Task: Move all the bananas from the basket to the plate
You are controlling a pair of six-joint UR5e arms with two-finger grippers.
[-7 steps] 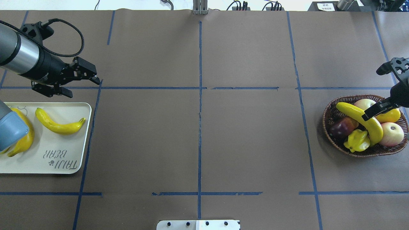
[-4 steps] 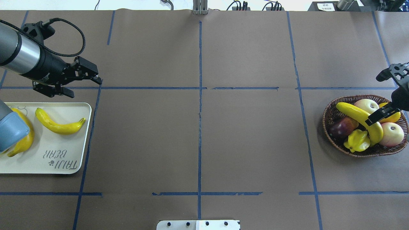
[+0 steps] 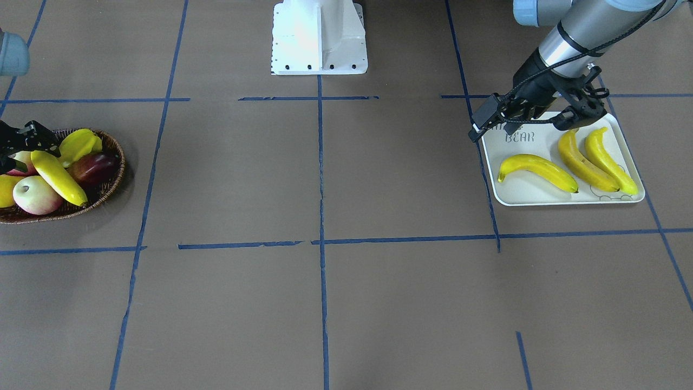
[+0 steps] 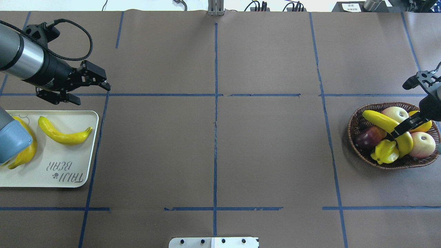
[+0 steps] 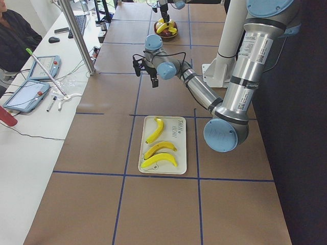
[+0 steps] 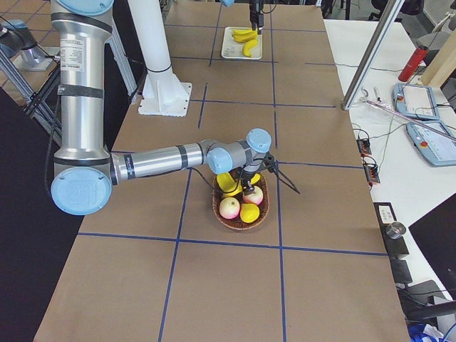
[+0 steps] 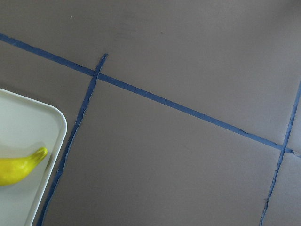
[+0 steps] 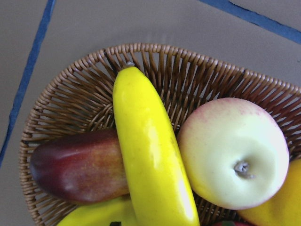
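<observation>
One banana [image 4: 382,121] lies slanted across the fruit in the wicker basket [image 4: 350,135] at the table's right end; the right wrist view shows this banana [image 8: 150,155] close up. My right gripper [image 4: 403,130] hangs open over the basket, its near finger right by the banana's middle, its far finger beyond the rim. At the left end, the plate [image 3: 533,192] holds three bananas [image 3: 536,170] side by side. In the overhead view, my left arm's wrist covers part of them. My left gripper [image 4: 91,94] is open and holds nothing, just past the plate's far right corner.
The basket also holds two pink-cream apples [image 4: 422,144], a dark red fruit [image 4: 368,137], a star fruit [image 4: 385,151] and another yellow fruit [image 4: 422,126]. The robot's white base [image 3: 319,38] stands at mid-table. A person [image 5: 13,30] sits by a side bench with tablets.
My right gripper has sunk lower over the basket and drifted slightly toward the table's near edge, its near finger now closer to the banana. The left arm has barely moved. The banana has not shifted.
</observation>
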